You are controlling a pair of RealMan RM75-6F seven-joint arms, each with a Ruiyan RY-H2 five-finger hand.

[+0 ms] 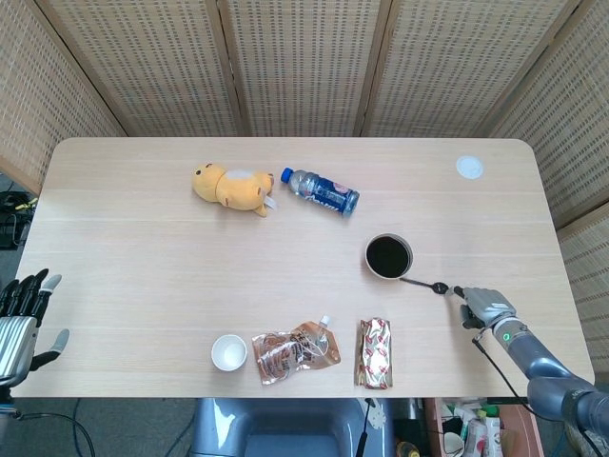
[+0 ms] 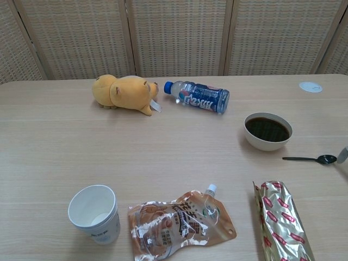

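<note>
From the head view, the right hand (image 1: pixel 483 307) sits low on the table (image 1: pixel 143 238) near its right edge, fingers drawn together toward the bowl end of a black spoon (image 1: pixel 425 284). Its fingertips come right up to that end, but I cannot tell from here whether they pinch it or only touch it. The spoon lies flat, its thin handle pointing toward a bowl (image 1: pixel 389 257) of dark liquid, almost meeting the rim; it looks laid out for stirring or scooping there. The left hand (image 1: pixel 23 309) hangs off the table's left edge, fingers spread, holding nothing, well apart from everything else. Along the near edge lie a white paper cup (image 1: pixel 229 352), a crumpled spout pouch (image 1: pixel 296 351) and a gold-wrapped snack bar (image 1: pixel 375 353), side by side, within easy reach. Further back, a yellow plush toy (image 1: pixel 231 187) lies on its side just beside a toppled water bottle (image 1: pixel 321 190). A white disc (image 1: pixel 469 168) sits alone near the far right corner.

From the chest view, the spoon (image 2: pixel 311 159) is plainly resting on the wood, apart from the bowl (image 2: pixel 267 130), with its scoop end toward the right. Only a sliver of the right hand (image 2: pixel 342 155) shows at the frame's edge, just beside the scoop; the grip stays unclear. The left hand is out of this frame. The cup (image 2: pixel 93 212) stands upright, the pouch (image 2: pixel 182 223) lies flat with its cap up-table, and the bar (image 2: pixel 283 220) runs lengthwise toward the robot.
</note>
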